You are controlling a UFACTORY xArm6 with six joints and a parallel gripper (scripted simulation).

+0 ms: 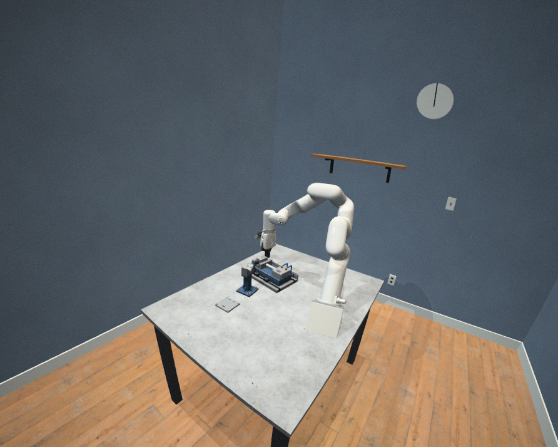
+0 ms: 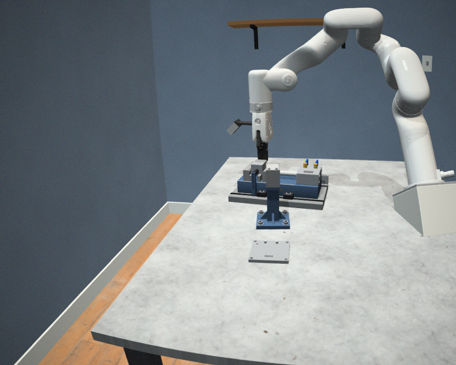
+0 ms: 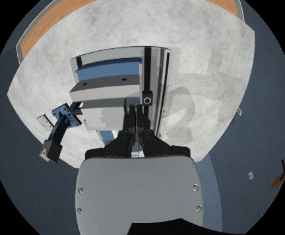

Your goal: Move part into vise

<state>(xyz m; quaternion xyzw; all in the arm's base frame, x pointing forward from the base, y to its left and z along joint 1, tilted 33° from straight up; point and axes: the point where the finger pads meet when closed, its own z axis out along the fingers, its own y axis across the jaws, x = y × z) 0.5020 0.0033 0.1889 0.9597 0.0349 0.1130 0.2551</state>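
Hard to make out between the vise (image 2: 277,188) jaws: the part (image 2: 258,165), a grey block partly screened by the V-block (image 2: 272,176). Fingertips down at the part's end, gripper (image 2: 261,154) pinched fully closed, holding nothing.

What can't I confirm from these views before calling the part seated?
- Slot facing down: hidden, whichever face lies underneath the part.
- End against the work stop: exterior view, the V-block stands in front of the vise; top view too small.
- Side against the fixed jaw: wrist view, the shut, empty gripper covers only one end of that edge.
- Infeed plate markings: too small.
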